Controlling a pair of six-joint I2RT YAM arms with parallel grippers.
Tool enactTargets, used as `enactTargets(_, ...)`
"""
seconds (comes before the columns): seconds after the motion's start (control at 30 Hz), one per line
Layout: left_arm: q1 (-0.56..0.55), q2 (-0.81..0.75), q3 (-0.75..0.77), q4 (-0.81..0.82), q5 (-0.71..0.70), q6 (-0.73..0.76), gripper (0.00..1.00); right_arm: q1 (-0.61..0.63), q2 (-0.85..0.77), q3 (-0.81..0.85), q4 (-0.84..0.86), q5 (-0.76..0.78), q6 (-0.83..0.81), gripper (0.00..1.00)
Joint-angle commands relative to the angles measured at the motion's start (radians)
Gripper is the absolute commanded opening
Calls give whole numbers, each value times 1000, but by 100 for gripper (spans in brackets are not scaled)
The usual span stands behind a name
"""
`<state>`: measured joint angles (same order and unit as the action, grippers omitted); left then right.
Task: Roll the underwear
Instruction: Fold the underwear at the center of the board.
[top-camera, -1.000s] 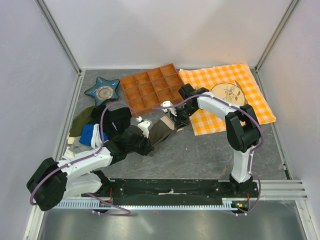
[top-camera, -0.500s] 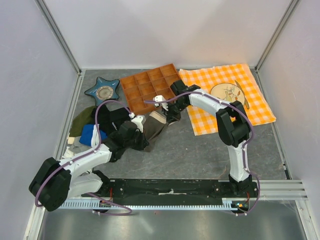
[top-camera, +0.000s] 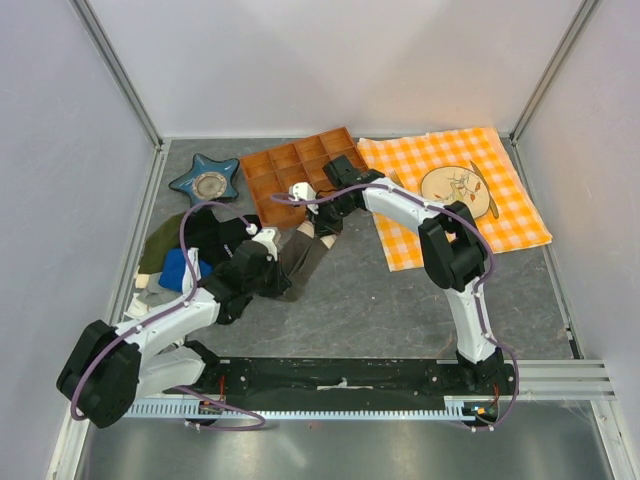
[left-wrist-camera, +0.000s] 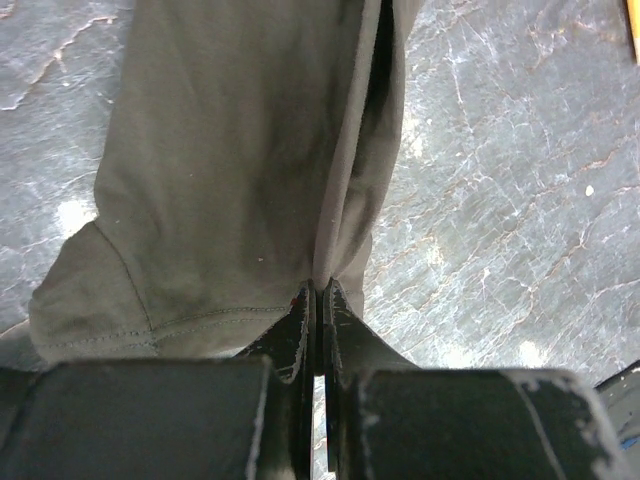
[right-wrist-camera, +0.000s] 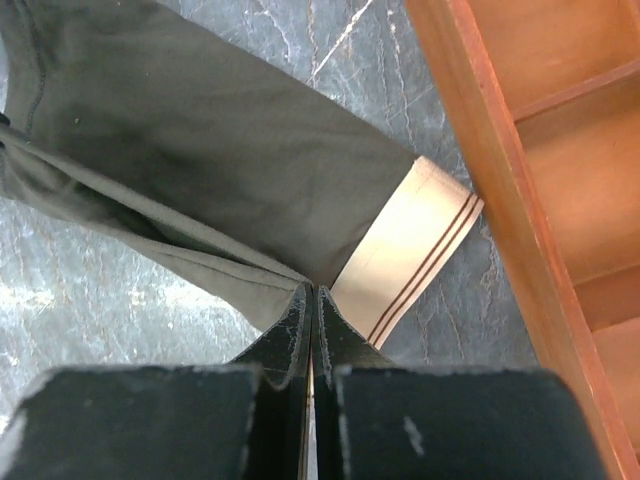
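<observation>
**Top external view: garment held taut between two closed grippers**

The left gripper (top-camera: 272, 262) has its jaws pressed together on a fold at one end of the underwear (top-camera: 305, 250), a small soft garment of grey-brown knit fabric. In the left wrist view the cloth (left-wrist-camera: 230, 160) fans out ahead of the fingertips and to their left, with a stitched hem just beside the left finger (left-wrist-camera: 296, 320). Bare stone-grey tabletop (left-wrist-camera: 500, 200) lies to their right.

The garment stretches in a narrow band from that grip up to the right gripper (top-camera: 322, 226), which is likewise clamped shut on the cloth's edge. In the right wrist view that pinch (right-wrist-camera: 312, 292) sits where the dark fabric meets a cream waistband (right-wrist-camera: 410, 245) with two thin brown stripes. The waistband lies just ahead and to the right. Beyond it runs the rim of the brown wooden compartment tray (right-wrist-camera: 500, 190) (close, though I cannot tell whether they touch).

The fabric looks light, limp and a little stretchy, so it should sag and slip wherever it is unsupported. The firmer waistband and the stitched hem look like the surest places to hold while rolling.
</observation>
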<state>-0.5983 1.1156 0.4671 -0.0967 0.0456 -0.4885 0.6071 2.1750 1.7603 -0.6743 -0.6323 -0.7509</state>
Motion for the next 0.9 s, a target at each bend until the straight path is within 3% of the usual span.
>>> enactTargets(0.0,20,-46,-19,2,-41,-68,2,19,32,56,80,28,57,1)
enactTargets(0.87,112,58,1,-26,-219,-113,2,43,149,87,260,167,269,6)
